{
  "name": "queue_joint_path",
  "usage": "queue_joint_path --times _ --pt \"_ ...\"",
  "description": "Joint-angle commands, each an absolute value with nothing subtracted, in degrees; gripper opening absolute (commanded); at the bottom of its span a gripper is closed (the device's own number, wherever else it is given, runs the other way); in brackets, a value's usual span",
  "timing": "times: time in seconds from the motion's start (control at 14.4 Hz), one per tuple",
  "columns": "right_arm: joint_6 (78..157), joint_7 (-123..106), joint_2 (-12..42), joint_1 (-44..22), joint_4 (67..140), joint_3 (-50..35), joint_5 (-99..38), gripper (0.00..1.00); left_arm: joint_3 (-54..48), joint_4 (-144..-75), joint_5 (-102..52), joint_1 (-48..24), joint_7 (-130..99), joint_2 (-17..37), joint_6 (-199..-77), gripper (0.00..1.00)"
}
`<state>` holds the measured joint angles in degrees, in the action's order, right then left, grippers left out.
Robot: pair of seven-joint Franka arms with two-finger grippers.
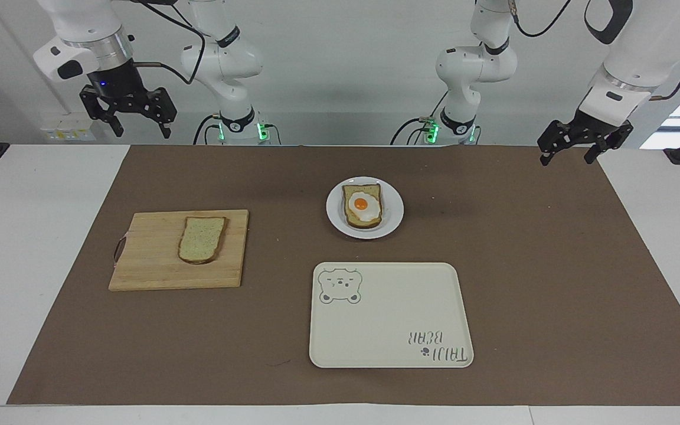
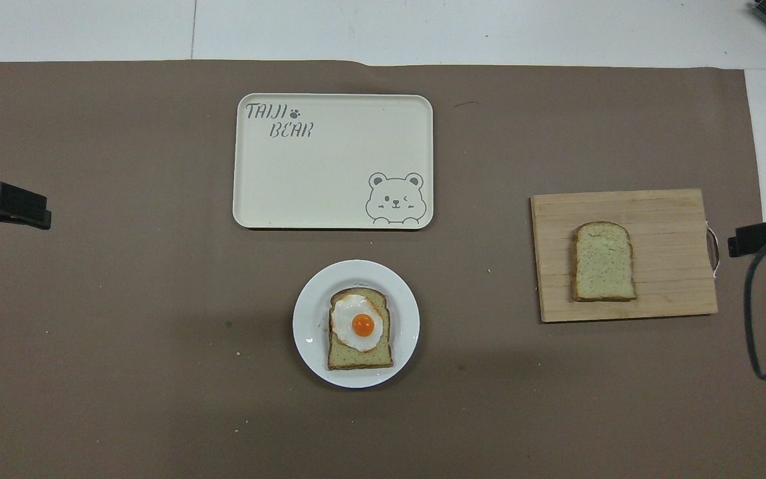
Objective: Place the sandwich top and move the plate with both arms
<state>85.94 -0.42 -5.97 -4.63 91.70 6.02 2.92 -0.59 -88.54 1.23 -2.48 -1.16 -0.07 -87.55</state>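
The sandwich top (image 1: 201, 239), a plain speckled bread slice, lies flat on a wooden cutting board (image 1: 151, 254) toward the right arm's end; it also shows in the overhead view (image 2: 602, 261). The small white plate (image 1: 393, 206) sits mid-table and holds a bread slice with a fried egg (image 1: 362, 206); the plate also shows in the overhead view (image 2: 306, 322). My right gripper (image 1: 141, 127) hangs open and empty, high over the table edge by the board's end. My left gripper (image 1: 565, 156) is open and empty over the mat's corner at the left arm's end.
A cream rectangular tray with a bear drawing (image 1: 393, 313) lies empty, farther from the robots than the plate. The cutting board (image 2: 669, 219) has a handle loop at its outer end. A brown mat (image 1: 552, 265) covers the table.
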Motion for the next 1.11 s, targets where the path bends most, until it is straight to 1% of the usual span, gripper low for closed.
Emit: queue_joint_path --times 0.0,1.04 --pt "85.8 -0.2 -7.4 -3.7 93.3 5.9 1.8 1.0 -1.1 -89.8 2.2 -1.9 -1.5 -1.5 -87.1 1.0" --pt "85.9 -0.1 -7.4 -4.1 93.3 6.1 1.8 1.0 -1.1 -89.8 2.2 -1.9 -1.5 -1.5 -87.1 1.0"
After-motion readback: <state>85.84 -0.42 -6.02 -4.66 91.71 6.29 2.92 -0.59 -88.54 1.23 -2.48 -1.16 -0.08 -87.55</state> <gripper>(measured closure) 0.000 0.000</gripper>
